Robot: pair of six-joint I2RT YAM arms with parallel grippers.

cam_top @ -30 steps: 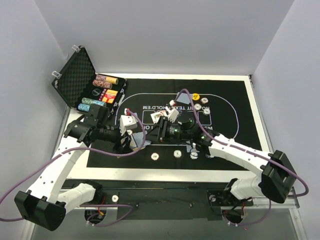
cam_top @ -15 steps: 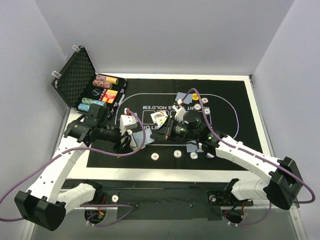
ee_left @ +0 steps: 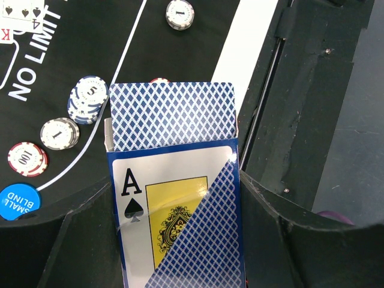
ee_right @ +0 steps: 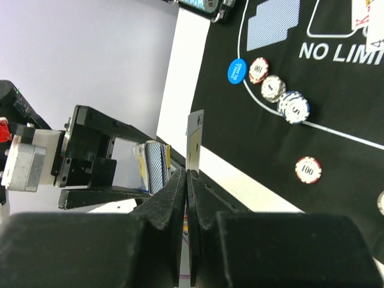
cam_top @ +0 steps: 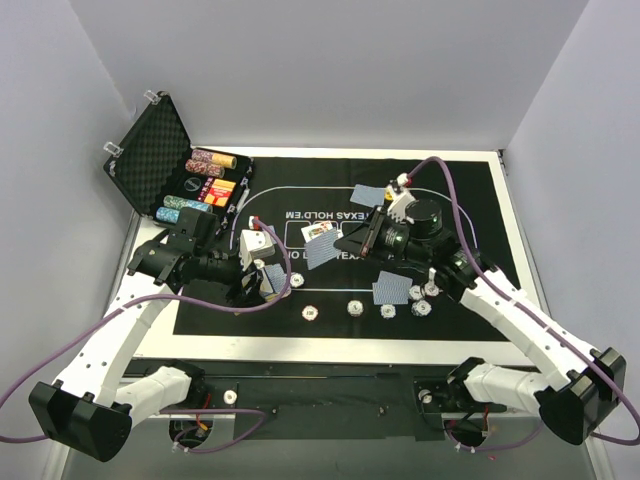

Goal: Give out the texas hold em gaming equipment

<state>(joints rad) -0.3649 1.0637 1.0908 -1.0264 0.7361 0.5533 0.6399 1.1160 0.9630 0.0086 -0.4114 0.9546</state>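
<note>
Playing card [ee_right: 194, 138] pinched edge-on in right gripper [ee_right: 187, 180] mid-frame, left gripper [ee_left: 174, 216] clamped on the blue-backed deck [ee_left: 171, 114], poker chips [ee_left: 89, 99] upper right on the black mat [ee_left: 99, 30]

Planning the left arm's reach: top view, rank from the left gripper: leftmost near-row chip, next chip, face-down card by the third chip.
1. Leftmost chip, just right of the left gripper.
2. Next chip, farther right.
3. Face-down card, farthest right.

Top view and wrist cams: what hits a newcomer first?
The left claw clamps a deck of cards, ace of spades showing, over the left side of the mat. The right claw pinches a single card edge-on above the mat's middle. Far left, an open case holds chip rows.
</note>
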